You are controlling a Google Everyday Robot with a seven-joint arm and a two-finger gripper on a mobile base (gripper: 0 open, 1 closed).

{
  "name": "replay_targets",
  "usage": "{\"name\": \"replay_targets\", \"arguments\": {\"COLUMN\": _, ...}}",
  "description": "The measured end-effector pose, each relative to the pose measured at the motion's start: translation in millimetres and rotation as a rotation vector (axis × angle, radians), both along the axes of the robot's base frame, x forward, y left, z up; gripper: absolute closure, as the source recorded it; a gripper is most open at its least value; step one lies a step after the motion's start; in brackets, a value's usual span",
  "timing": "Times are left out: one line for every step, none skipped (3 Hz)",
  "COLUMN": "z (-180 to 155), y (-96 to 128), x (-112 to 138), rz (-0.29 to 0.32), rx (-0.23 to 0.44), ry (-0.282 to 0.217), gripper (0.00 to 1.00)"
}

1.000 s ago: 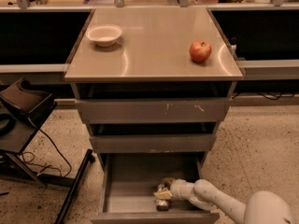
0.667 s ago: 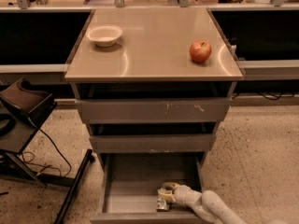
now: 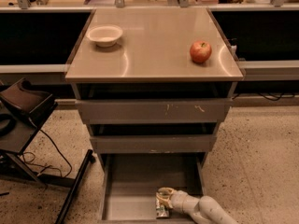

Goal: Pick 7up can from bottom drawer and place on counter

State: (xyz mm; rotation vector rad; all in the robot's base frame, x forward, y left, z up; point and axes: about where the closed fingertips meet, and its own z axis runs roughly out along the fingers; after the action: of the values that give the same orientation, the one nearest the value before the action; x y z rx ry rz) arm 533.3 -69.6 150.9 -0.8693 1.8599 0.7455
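Observation:
The bottom drawer [image 3: 135, 185] stands pulled open at the foot of the cabinet. The 7up can [image 3: 162, 212], small and greenish, lies near the drawer's front edge, right of the middle. My gripper [image 3: 163, 200] reaches into the drawer from the lower right, and its tip is right at the can, just behind it. The white arm [image 3: 205, 209] runs off the bottom of the camera view. The tan counter [image 3: 154, 55] tops the cabinet above.
A white bowl [image 3: 105, 34] sits at the counter's back left and a red apple [image 3: 200, 51] at its right. The two upper drawers [image 3: 154, 111] stand slightly open. A black stand with cables [image 3: 23, 111] is on the floor to the left.
The arm's bulky elbow has dropped out of the lower right of the view. The gripper has stayed at the can and shifted slightly forward in the drawer.

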Motion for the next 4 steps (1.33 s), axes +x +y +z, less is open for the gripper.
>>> {"name": "replay_targets", "arguments": {"z": 0.5, "y": 0.0, "x": 0.0, "rz": 0.000, "rx": 0.000, "ry": 0.000, "gripper": 0.85}}
{"name": "replay_targets", "arguments": {"z": 5.0, "y": 0.0, "x": 0.0, "rz": 0.000, "rx": 0.000, "ry": 0.000, "gripper": 1.00}}
{"name": "replay_targets", "arguments": {"z": 24.0, "y": -3.7, "x": -7.4, "rz": -0.006, "rx": -0.040, "ry": -0.009, "gripper": 1.00}}
{"name": "replay_targets", "arguments": {"z": 65.4, "y": -94.9, "x": -18.1, "rz": -0.156, "rx": -0.187, "ry": -0.007, "gripper": 1.00}}
